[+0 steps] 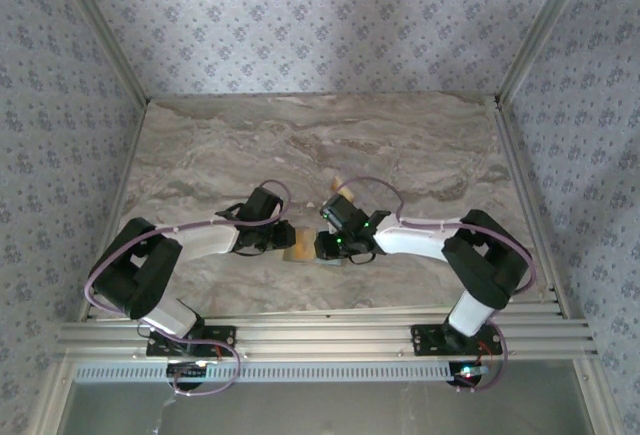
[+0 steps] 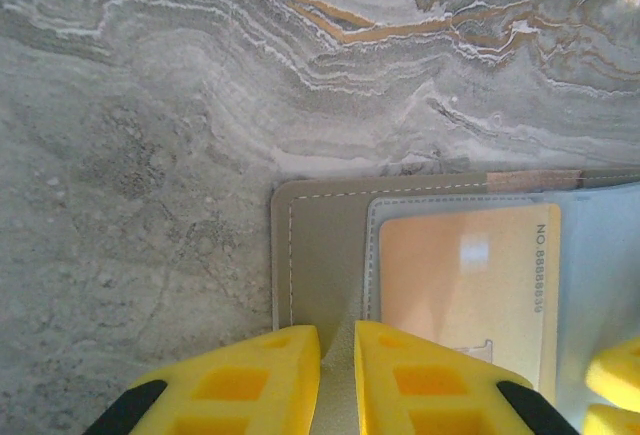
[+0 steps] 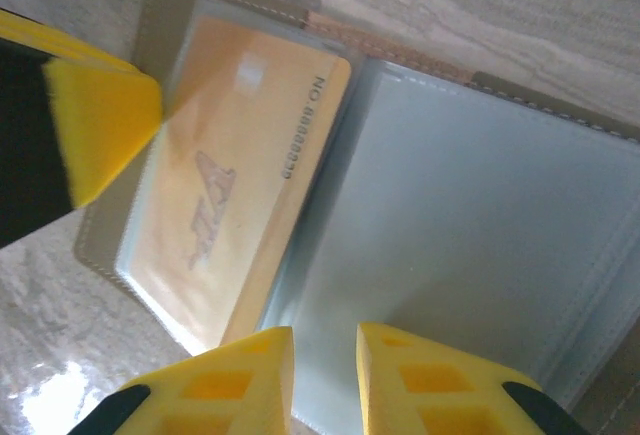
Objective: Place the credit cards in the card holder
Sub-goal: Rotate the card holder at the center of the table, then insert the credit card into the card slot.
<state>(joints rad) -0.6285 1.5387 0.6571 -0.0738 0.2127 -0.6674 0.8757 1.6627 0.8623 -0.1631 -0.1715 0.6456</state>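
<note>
The card holder (image 2: 320, 245) lies open near the middle of the marble table's (image 2: 150, 155) near edge, a credit card (image 2: 465, 295) sleeved inside. Your left gripper (image 2: 337, 340) straddles the gray flap beside the card, and your right gripper (image 3: 325, 340) straddles the clear sleeve. Both finger pairs are a sliver apart; a pinch cannot be told.

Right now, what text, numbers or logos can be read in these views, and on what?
"NO. 8888...": along one edge of the credit card in the card holder; later digits blurred.
Faint emblem on that card: no readable letters.
Nothing else written.
</note>
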